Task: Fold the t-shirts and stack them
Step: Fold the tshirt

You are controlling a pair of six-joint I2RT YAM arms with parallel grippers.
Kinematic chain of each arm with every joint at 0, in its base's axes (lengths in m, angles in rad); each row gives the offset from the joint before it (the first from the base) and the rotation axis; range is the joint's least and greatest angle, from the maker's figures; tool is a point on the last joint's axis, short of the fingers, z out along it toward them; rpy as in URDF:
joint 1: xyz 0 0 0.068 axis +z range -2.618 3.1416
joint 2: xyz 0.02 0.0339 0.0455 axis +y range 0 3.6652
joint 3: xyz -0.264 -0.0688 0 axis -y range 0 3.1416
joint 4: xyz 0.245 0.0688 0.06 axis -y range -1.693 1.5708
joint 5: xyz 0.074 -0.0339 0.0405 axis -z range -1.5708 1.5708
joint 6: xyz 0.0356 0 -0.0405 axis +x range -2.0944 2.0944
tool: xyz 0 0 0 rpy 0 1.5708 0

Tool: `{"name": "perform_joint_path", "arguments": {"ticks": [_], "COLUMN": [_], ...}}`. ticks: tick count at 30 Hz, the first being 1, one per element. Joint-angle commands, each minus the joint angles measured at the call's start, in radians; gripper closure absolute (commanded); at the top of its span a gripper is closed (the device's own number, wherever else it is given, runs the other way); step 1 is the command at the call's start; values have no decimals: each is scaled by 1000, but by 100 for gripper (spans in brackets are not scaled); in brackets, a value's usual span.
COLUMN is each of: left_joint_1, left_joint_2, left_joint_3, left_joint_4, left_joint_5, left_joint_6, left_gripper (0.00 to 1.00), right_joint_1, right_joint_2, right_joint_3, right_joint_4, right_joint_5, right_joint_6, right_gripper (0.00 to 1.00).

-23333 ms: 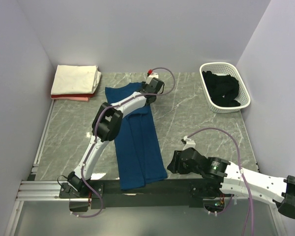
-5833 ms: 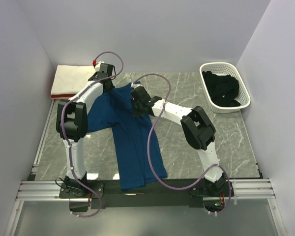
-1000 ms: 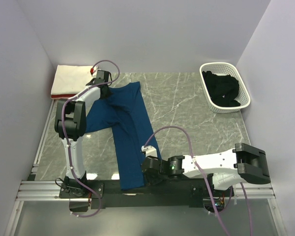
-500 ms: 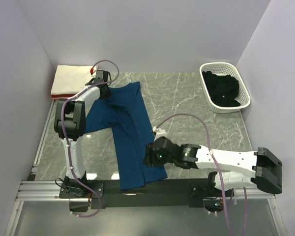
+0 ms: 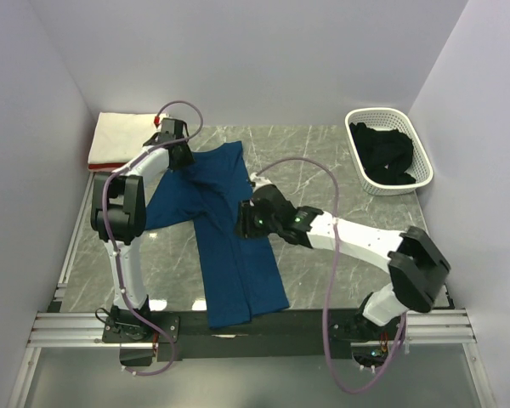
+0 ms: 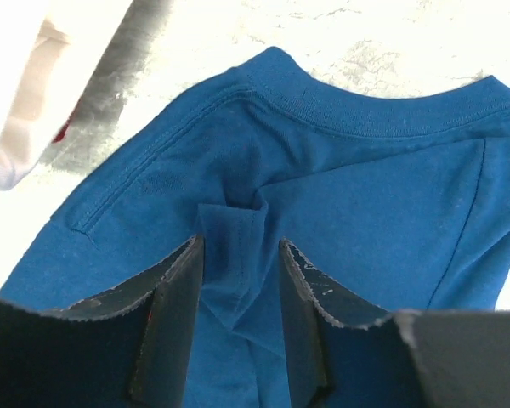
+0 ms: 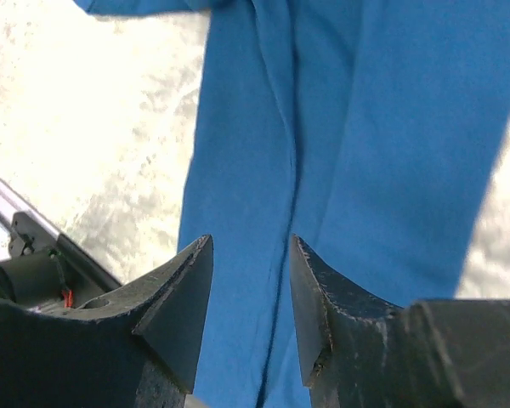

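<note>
Pictured: left arm (image 5: pixel 129 270) and right arm (image 5: pixel 367 241), white shells with black joint housings | cables (image 5: pixel 299 161): mauve, looped along each arm | fingers (image 6: pixel 166 327): black, wedge-shaped, edges scuffed pale | marking: small red tab (image 5: pixel 160 122) at left wrist

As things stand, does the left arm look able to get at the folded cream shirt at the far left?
Probably yes: the left gripper sits right beside the cream shirt, with nothing standing between them.

Blue t-shirt (image 5: pixel 235 255), cream shirt (image 5: pixel 123 136), red shirt (image 5: pixel 101 167), black shirt (image 5: pixel 388 155), white lattice basket (image 5: pixel 376 113) and grey marbled table (image 5: pixel 323 166).
</note>
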Motion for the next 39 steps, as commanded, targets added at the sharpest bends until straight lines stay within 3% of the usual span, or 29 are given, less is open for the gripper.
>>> {"name": "perform_joint_path", "arguments": {"ticks": [1, 4, 12, 21, 29, 39], "left_joint_1": [3, 20, 210, 351, 354, 356], "left_joint_2": [-65, -148, -455, -694, -716, -624], "left_joint_3": [35, -55, -392, -698, -859, -870], "left_joint_4": [-26, -2, -8, -62, -13, 55], "left_joint_5": [17, 11, 1, -58, -39, 5], "left_joint_6": [-24, -84, -299, -486, -576, -599], "left_gripper": [54, 50, 39, 39, 39, 39], "right_joint_1": [-18, -12, 6, 8, 7, 8], "right_joint_2": [84, 180, 492, 812, 949, 1041], "right_joint_3": [105, 208, 612, 938, 1116, 1209], "right_joint_4": [53, 42, -31, -42, -39, -19], "right_joint_5": [-66, -89, -135, -187, -184, -221], "right_joint_6": [-76, -119, -303, -398, -403, -374], "right_gripper": [52, 52, 48, 38, 37, 38]}}
